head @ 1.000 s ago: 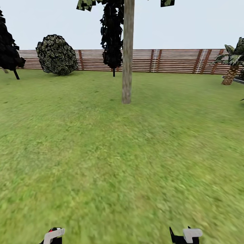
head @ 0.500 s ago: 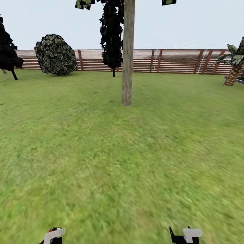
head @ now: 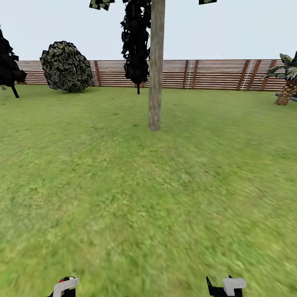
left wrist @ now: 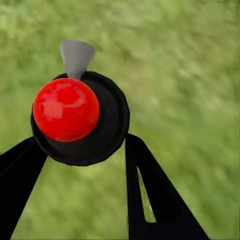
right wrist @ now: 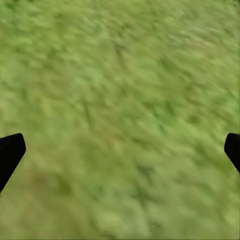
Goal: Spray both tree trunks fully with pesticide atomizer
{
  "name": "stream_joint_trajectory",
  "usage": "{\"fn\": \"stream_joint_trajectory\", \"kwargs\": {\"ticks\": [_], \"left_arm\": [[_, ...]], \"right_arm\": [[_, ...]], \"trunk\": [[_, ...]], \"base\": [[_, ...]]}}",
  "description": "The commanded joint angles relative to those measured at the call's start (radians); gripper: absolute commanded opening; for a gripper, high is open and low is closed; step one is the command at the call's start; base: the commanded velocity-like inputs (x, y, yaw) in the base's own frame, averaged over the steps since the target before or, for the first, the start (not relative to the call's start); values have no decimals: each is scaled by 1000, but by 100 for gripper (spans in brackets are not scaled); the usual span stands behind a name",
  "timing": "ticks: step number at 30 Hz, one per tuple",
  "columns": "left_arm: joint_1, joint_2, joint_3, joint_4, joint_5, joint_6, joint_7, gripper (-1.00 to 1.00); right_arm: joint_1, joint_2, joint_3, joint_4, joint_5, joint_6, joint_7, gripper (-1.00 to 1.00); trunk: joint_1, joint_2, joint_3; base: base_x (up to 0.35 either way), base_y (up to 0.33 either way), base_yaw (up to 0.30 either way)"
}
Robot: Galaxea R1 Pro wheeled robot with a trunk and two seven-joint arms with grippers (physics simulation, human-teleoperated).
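One tall tree trunk stands straight ahead on the green lawn, with a brown slat fence far behind it. A round bush sits by the fence, and a black conifer is behind the trunk. The left gripper pinches the pesticide atomizer between its two black fingers, red top facing the camera. The right gripper holds nothing, its jaws spread wide over the grass.
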Motion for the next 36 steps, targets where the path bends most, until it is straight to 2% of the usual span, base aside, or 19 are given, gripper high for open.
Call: {"fn": "stream_joint_trajectory", "kwargs": {"ticks": [1,36], "left_arm": [[0,0,3,1,1,-3,-2,-100],[0,0,3,1,1,-3,-2,-100]], "right_arm": [[-1,-1,0,1,0,-3,0,100],[-1,0,0,1,0,-3,0,100]], "trunk": [[0,0,-1],[0,0,-1]], "base": [[338,0,0],[338,0,0]]}}
